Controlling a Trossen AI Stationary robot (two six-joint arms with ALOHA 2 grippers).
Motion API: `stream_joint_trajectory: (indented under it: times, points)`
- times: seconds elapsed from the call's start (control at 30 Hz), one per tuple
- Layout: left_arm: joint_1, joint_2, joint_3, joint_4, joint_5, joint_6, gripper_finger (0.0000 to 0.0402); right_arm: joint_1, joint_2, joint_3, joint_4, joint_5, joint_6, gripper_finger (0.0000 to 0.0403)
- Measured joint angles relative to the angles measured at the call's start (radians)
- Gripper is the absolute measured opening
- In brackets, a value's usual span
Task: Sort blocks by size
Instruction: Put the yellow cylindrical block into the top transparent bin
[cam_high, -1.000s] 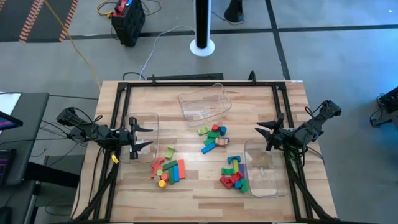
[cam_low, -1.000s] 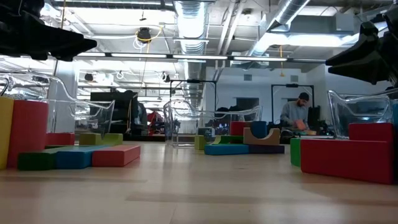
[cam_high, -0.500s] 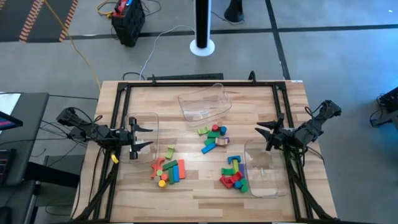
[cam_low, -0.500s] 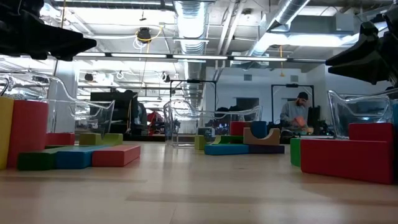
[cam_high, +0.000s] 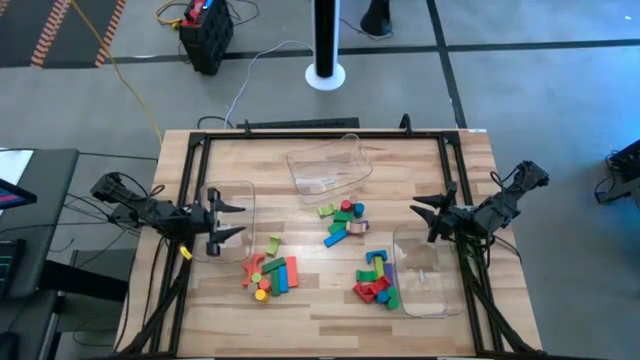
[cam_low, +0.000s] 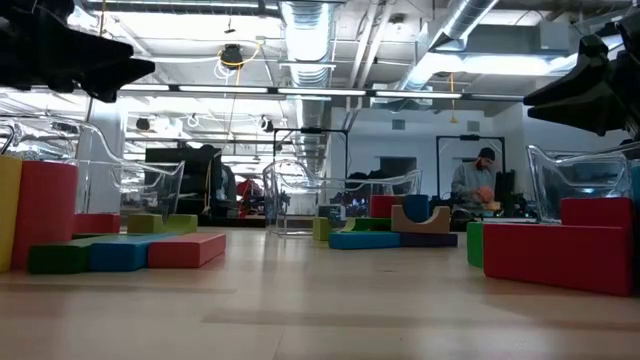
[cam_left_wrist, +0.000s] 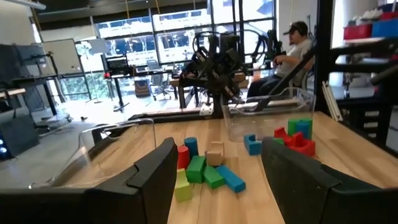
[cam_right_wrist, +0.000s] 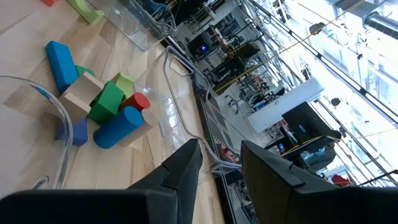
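The blocks lie on the wooden table in three loose heaps: one near left (cam_high: 270, 272), one in the middle (cam_high: 343, 220), one near right (cam_high: 376, 280). My left gripper (cam_high: 238, 221) hovers open and level above the clear bin at the table's left side, pointing toward the right edge; through its fingers (cam_left_wrist: 217, 162) I see the middle heap (cam_left_wrist: 208, 168). My right gripper (cam_high: 420, 220) hovers open at the right side, pointing toward the left edge, with nothing between its fingers (cam_right_wrist: 221, 152). Both stand well above the blocks (cam_low: 120, 245).
Three clear plastic bins rest on the table: one on the left (cam_high: 243, 190) under my left gripper, one at the far middle (cam_high: 328, 165), one near right (cam_high: 428, 275). A black frame (cam_high: 320, 130) rims the table. A seated person (cam_low: 478, 185) shows beyond it.
My left gripper has rolled a little about its own pointing line while staying in place. The blocks and the right arm have kept still.
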Motion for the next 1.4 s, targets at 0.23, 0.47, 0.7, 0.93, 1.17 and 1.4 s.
stream_joint_trajectory:
  times: [0.23, 0.47, 0.7, 0.93, 1.17, 1.4]
  points:
    - [0.0, 0.0, 0.0, 0.113, 0.0, -0.001, 0.0224, 0.0, 0.0, 0.0, 0.0, 0.0, 0.0, 0.0152]
    - [0.0, 0.0, 0.0, 0.334, 0.0, 0.156, 0.0224, 0.0, 0.0, 0.0, 0.0, 0.0, 0.0, 0.0152]
    - [0.0, 0.0, 0.002, 0.5, 0.0, 0.325, 0.0224, 0.0, 0.0, 0.0, 0.0, 0.0, 0.0, 0.0152]
    - [0.0, 0.0, 0.035, 0.425, 0.004, 0.258, 0.0224, 0.0, 0.0, 0.0, 0.0, 0.0, 0.0, 0.0152]
    - [0.0, 0.059, 0.082, 0.391, 0.062, 0.223, 0.0224, -0.024, 0.0, 0.0, 0.001, 0.005, -0.157, 0.0152]
    - [0.0, 0.207, 0.166, 0.395, 0.063, 0.247, 0.0224, -0.071, 0.0, 0.0, 0.008, 0.004, -0.114, 0.0152]
